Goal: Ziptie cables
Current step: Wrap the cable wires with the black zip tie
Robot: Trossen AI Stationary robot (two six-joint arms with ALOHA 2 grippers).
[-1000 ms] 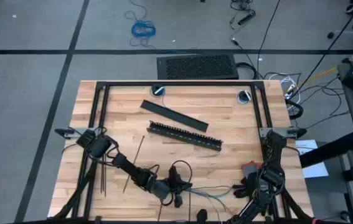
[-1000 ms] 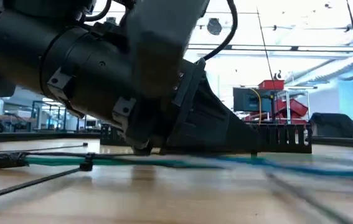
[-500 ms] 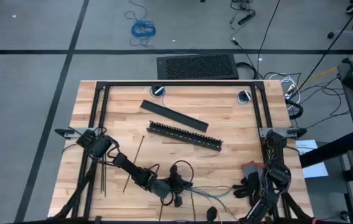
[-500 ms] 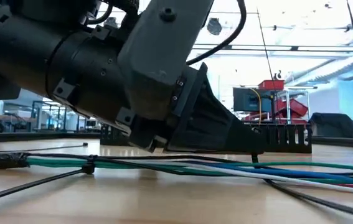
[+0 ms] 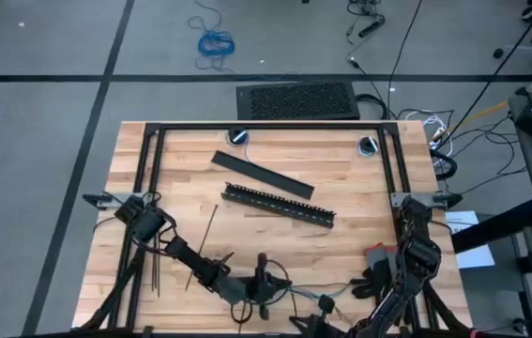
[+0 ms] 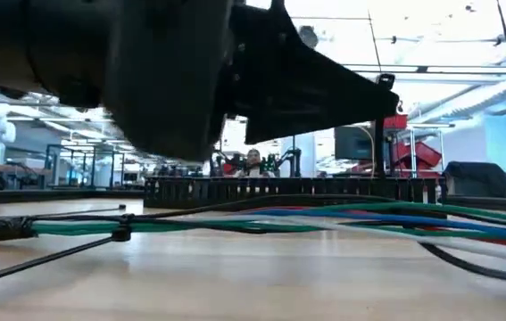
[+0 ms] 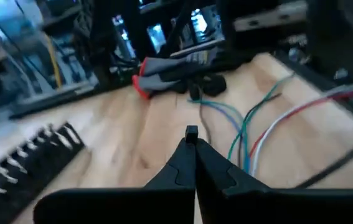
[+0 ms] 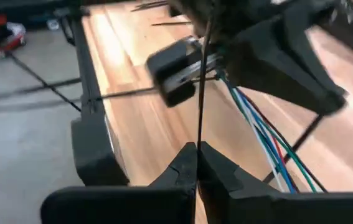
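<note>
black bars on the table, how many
2: the flat bar toward the far edge, and the slotted bar just in front of it, both mid-table. None appears hidden.

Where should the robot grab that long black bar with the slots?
Probably near its middle, coming straight down from above, with the jaws closing across its narrow width. The slotted bar lies flat and slanted on the table. It is long and thin, with nothing on top of it.
</note>
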